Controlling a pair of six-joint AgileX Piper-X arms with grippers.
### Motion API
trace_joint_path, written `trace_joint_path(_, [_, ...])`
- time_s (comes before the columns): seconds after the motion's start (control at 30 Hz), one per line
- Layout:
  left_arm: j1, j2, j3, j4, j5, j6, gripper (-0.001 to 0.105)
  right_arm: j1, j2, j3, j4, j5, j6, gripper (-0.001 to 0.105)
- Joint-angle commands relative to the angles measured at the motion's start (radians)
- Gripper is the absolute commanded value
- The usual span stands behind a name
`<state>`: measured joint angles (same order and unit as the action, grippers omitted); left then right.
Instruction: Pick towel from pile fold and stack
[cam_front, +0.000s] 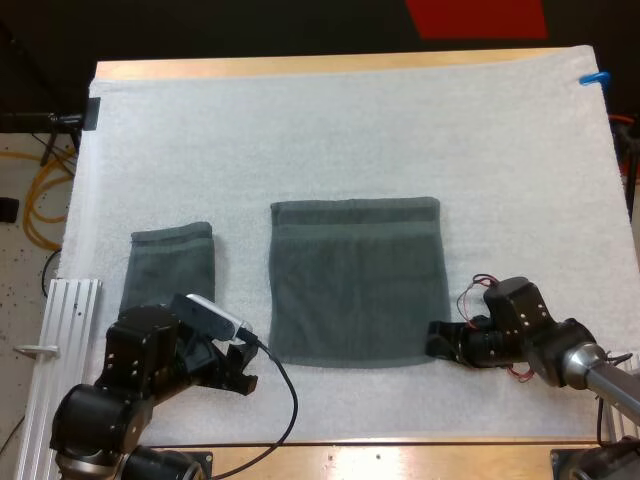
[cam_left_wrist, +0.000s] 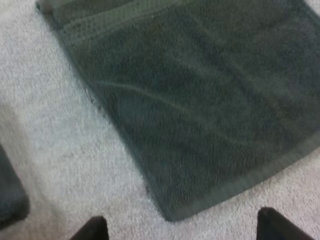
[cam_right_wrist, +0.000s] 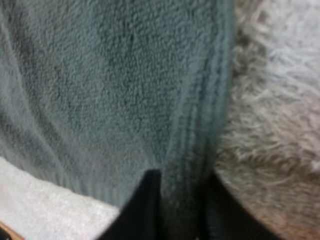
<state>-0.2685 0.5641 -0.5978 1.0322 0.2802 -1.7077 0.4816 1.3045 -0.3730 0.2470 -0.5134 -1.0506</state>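
The flat towel (cam_front: 358, 285) lay at the frame's centre on the mat (cam_front: 350, 140), nearly square, its banded hem along the upper edge. My right gripper (cam_front: 437, 340) pinched its lower right corner. My left gripper (cam_front: 243, 368) stood spread, clear of the lower left corner. The folded towel (cam_front: 170, 265) at left ran lengthwise up the frame.

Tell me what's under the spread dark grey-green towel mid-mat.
The white mat shows around the edges of the flat dark grey-green towel; whatever lies beneath its middle is covered.
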Motion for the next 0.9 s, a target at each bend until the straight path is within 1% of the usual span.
trace_joint_path(0.0, [0.001,-0.004,0.011,-0.017,0.006,-0.019,0.059,0.002,0.003,0.007,0.005,0.009,0.001,0.0])
trace_joint_path(0.1, [0.001,0.004,0.048,-0.089,0.037,-0.089,0.059,0.002,0.003,0.007,0.005,0.009,-0.002,0.0])
trace_joint_path(0.17, [0.001,0.028,0.077,-0.149,0.073,-0.168,0.059,0.002,0.003,0.007,0.005,0.009,-0.002,0.0])
trace_joint_path(0.23, [0.001,0.064,0.094,-0.183,0.091,-0.2,0.059,0.002,0.003,0.007,0.005,0.009,-0.002,0.0])
trace_joint_path(0.3, [0.001,0.111,0.107,-0.216,0.11,-0.204,0.059,0.002,0.003,0.007,0.005,0.007,-0.002,0.0])
trace_joint_path(0.4, [0.001,0.2,0.116,-0.258,0.116,-0.211,0.063,0.002,0.003,0.007,0.005,-0.002,-0.002,0.0])
trace_joint_path(0.47, [0.001,0.294,0.115,-0.283,0.116,-0.211,0.065,0.002,0.003,0.007,0.005,-0.007,-0.005,0.0])
trace_joint_path(0.6, [0.001,0.448,0.115,-0.331,0.131,-0.21,0.065,0.002,0.003,0.007,0.005,-0.007,-0.006,0.0])
trace_joint_path(0.63, [0.001,0.5,0.115,-0.347,0.147,-0.206,0.065,0.002,0.003,0.007,0.005,-0.007,-0.006,0.0])
trace_joint_path(0.77, [0.001,0.652,0.115,-0.384,0.272,-0.195,0.065,0.002,0.003,0.007,0.005,-0.007,-0.006,0.0])
trace_joint_path(0.87, [0.001,0.728,0.115,-0.413,0.319,-0.195,0.065,0.002,0.003,0.007,0.005,-0.007,-0.006,0.0])
